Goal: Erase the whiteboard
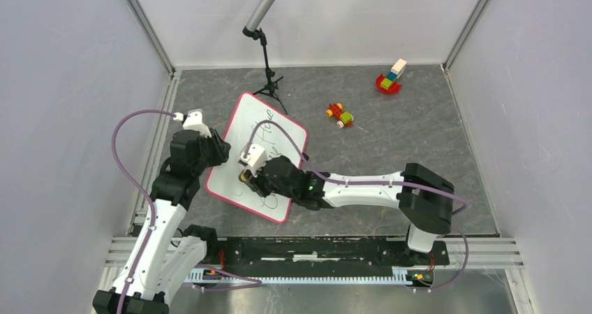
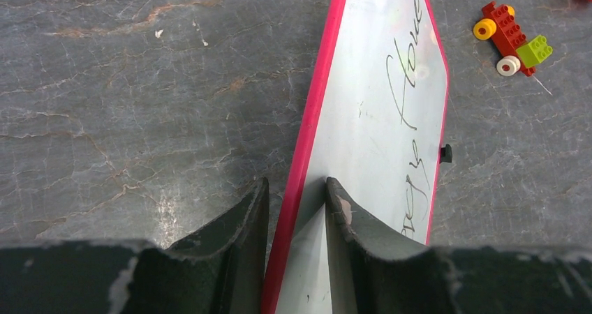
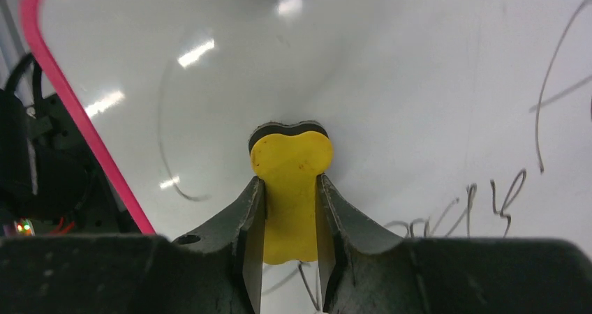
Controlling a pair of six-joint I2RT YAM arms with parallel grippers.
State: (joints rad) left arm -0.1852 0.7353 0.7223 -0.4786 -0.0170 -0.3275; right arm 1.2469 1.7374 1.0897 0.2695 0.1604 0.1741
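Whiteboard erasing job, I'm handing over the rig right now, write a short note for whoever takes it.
Left gripper: shut on the whiteboard, clamping its pink left rim.
Right gripper: shut on a yellow eraser, dark pad pressed to the board near that rim.
The board is held at a tilt above the grey table between the arms.
Not done: the patch around the eraser still has dark strokes and one faint arc.
Left: black handwriting across the rest of the board.
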